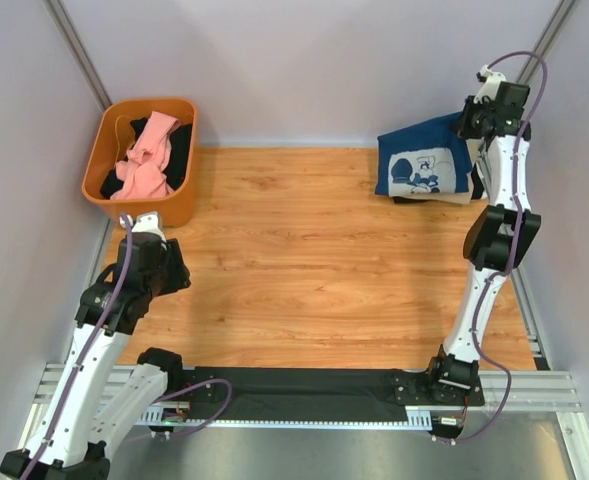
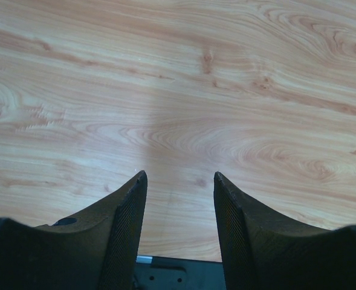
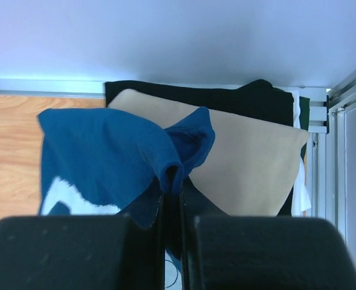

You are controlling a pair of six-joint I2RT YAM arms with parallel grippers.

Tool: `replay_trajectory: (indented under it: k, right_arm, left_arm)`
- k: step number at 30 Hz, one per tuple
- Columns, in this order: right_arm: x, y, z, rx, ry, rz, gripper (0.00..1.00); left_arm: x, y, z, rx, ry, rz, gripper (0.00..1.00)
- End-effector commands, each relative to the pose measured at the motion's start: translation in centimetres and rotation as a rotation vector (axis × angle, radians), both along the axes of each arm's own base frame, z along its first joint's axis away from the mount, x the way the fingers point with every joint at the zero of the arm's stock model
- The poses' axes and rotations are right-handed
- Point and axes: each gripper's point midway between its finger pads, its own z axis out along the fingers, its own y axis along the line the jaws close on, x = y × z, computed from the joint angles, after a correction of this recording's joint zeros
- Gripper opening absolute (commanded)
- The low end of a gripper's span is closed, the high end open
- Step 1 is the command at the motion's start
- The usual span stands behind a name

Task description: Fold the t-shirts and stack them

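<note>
Pinching a bunched edge of the navy t-shirt (image 3: 105,151): right hand (image 3: 171,181). Cloth's light, limp, drooping left of hand; corners likely grip best; left hand (image 2: 179,181) spread, empty, table (image 2: 165,90) below it.

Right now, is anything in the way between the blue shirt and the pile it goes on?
Nothing visible. The right gripper pinches the blue shirt, which already lies over the tan shirt on the pile.

You find no readable words, brand names, labels or numbers in any of these views. The only marking is the pale cartoon print on the navy t-shirt (image 1: 424,160), and any lettering it may carry is too small for you to read.
</note>
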Motion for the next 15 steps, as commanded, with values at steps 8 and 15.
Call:
replay_trajectory:
  k: [8, 15]
  right_arm:
    - [4.9, -6.0, -4.7, -0.184, -0.095, -0.152, 0.0]
    - [4.9, -8.8, -5.8, -0.23, -0.101, -0.178, 0.0]
  left_arm:
    - [0.5, 0.2, 0.1, 0.009, 0.003, 0.021, 0.55]
    - [0.5, 0.2, 0.1, 0.007, 0.003, 0.024, 0.55]
